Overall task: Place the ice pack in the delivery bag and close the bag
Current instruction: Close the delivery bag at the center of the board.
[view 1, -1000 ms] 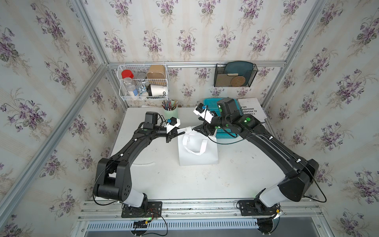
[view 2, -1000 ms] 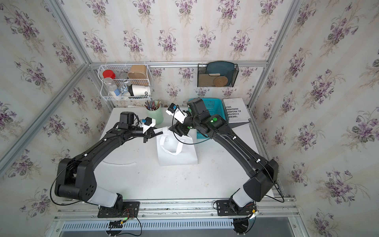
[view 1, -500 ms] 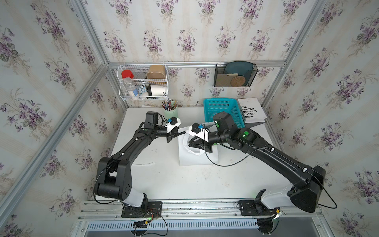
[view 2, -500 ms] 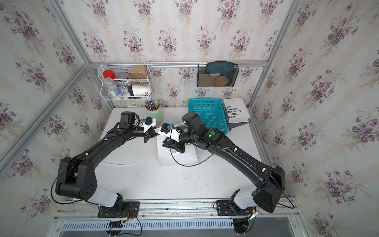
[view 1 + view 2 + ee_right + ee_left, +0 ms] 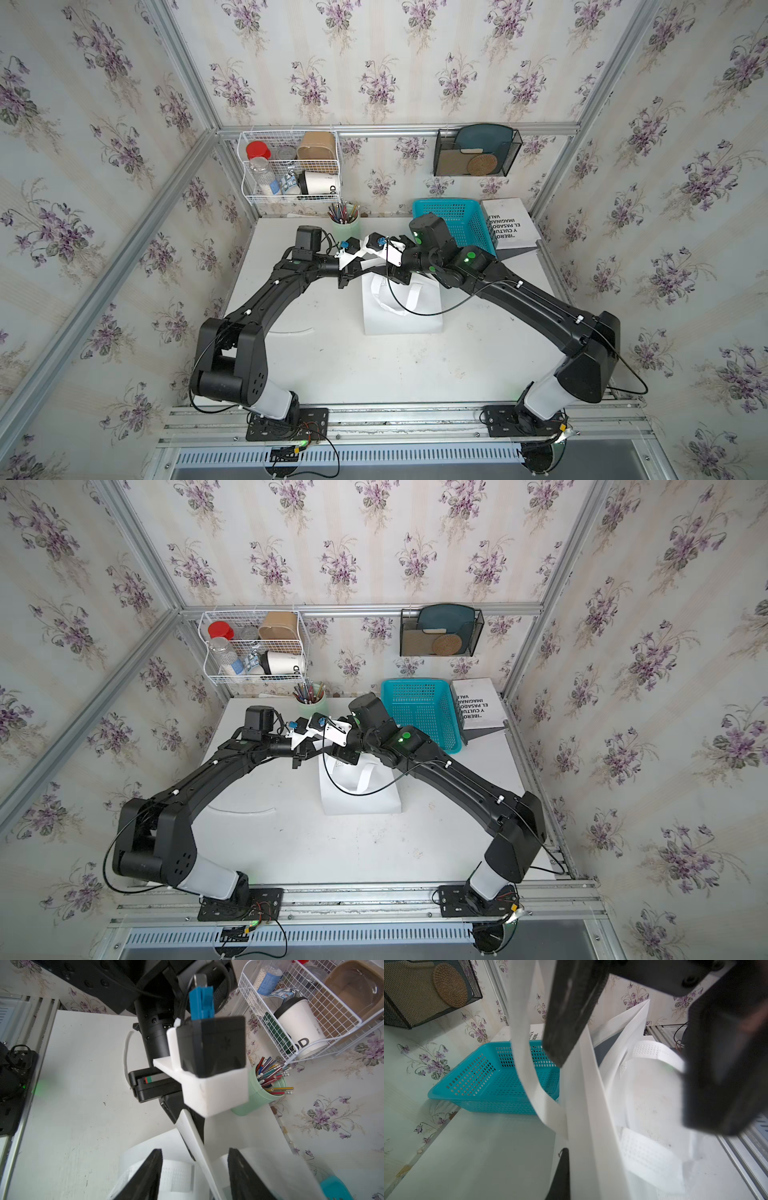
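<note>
One delivery bag, one turquoise basket, one book, one pencil cup.

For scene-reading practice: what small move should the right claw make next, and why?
Probably lift the right claw clear of the bag: it stands open and empty at the mouth, the basket looks empty, and the left claw holds the bag's rim, so the drop seems done.

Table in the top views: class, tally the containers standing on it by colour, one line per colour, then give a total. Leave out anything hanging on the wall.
White: 1, the delivery bag
Turquoise: 1, the perforated basket
Pale green: 1, the pencil cup
Total: 3
</note>
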Tool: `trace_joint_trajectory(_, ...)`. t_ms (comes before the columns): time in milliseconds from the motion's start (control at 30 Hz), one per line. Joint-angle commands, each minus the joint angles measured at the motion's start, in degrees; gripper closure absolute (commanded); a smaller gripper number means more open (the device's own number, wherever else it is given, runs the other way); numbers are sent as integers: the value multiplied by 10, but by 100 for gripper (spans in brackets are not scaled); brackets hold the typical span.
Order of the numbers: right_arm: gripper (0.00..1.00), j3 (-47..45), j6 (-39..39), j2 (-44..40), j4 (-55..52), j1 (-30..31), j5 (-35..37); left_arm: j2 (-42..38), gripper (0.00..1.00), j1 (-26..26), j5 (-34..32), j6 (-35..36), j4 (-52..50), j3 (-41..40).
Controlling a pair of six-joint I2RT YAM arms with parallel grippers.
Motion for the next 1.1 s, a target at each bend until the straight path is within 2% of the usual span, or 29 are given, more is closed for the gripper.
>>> trace_joint_trajectory(0,45,3,-28,4,-30,0,35,-4,100,-1,14,6,4,1)
trace_joint_trajectory(167,55,24,-45,12,-89,1,12,-4,100,-1,11,1,8,1)
trace_joint_trajectory(333,60,27,-37,15,-128,1,-16,-3,100,-1,11,0,8,6)
trace_joint_trajectory(500,69,50,-21,38,-158,1,-27,-3,100,-1,12,-6,13,5)
trace_joint_trajectory(767,67,57,-7,53,-162,0,-3,-10,100,0,11,-5,13,1)
trace_joint_trajectory(933,73,105,31,73,-172,0,13,-14,100,-2,8,-10,20,-3)
trace_joint_trajectory(1067,56,76,35,38,-109,-2,19,-17,100,-2,6,-5,18,-8)
